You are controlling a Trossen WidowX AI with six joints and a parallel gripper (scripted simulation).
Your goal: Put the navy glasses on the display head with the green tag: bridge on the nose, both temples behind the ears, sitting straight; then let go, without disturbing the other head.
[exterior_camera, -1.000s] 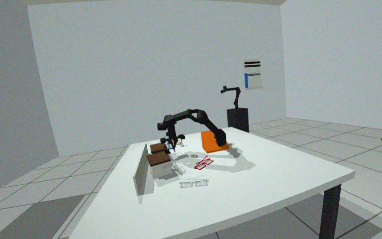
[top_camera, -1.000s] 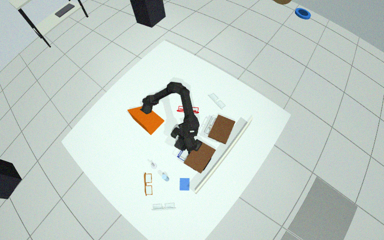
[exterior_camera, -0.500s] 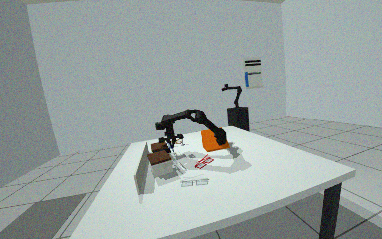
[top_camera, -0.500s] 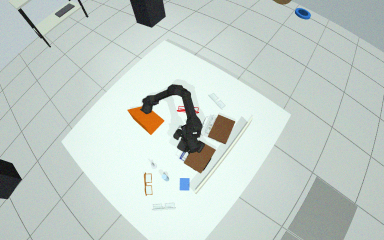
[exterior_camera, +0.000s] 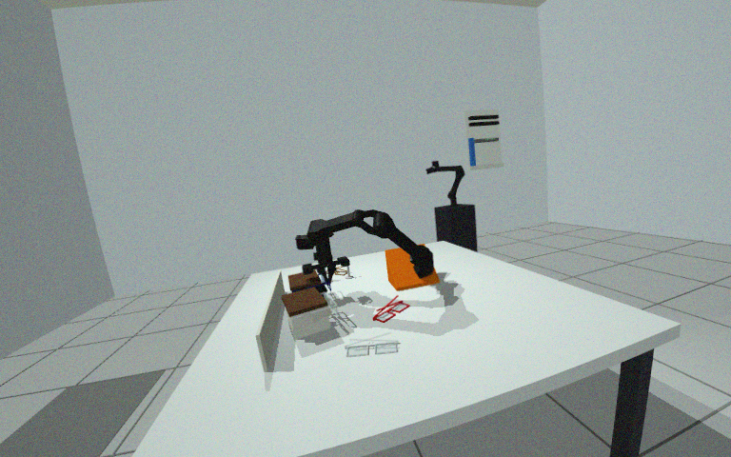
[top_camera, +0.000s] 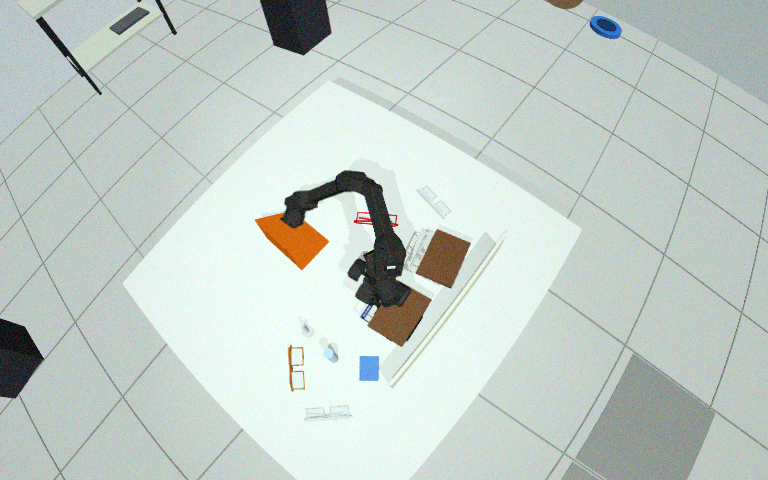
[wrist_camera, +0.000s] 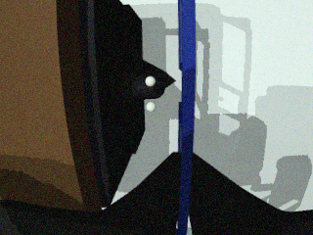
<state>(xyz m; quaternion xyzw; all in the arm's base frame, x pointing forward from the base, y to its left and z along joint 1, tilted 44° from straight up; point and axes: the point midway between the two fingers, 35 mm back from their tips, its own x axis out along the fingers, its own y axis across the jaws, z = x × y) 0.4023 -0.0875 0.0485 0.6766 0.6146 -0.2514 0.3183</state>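
Observation:
The navy glasses [top_camera: 368, 313] [wrist_camera: 187, 122] are held level with the face of the dark-bodied, brown-topped head [top_camera: 400, 321] [exterior_camera: 302, 281] [wrist_camera: 29, 88]. My gripper [exterior_camera: 329, 286] [wrist_camera: 182, 160] is shut on the navy front frame, close before this head. In the wrist view two small white nose pads [wrist_camera: 150, 81] [wrist_camera: 151, 106] show at the dark pointed nose [wrist_camera: 163, 82], one overlapping it. The navy bar stands just beyond the nose tip, with a slight gap. The temples and ears are hidden. The other head [top_camera: 443, 258] [exterior_camera: 306, 312] has a pale body. No green tag is discernible.
Grey glasses outlines [exterior_camera: 345, 319] show by the other head. A pale upright panel [top_camera: 453, 308] [exterior_camera: 270, 323] stands behind both heads. Red glasses [top_camera: 376, 219] [exterior_camera: 390, 310] lie beneath the arm; orange glasses [top_camera: 291, 367], a blue square [top_camera: 369, 368] and clear glasses [top_camera: 433, 201] [exterior_camera: 371, 348] lie around.

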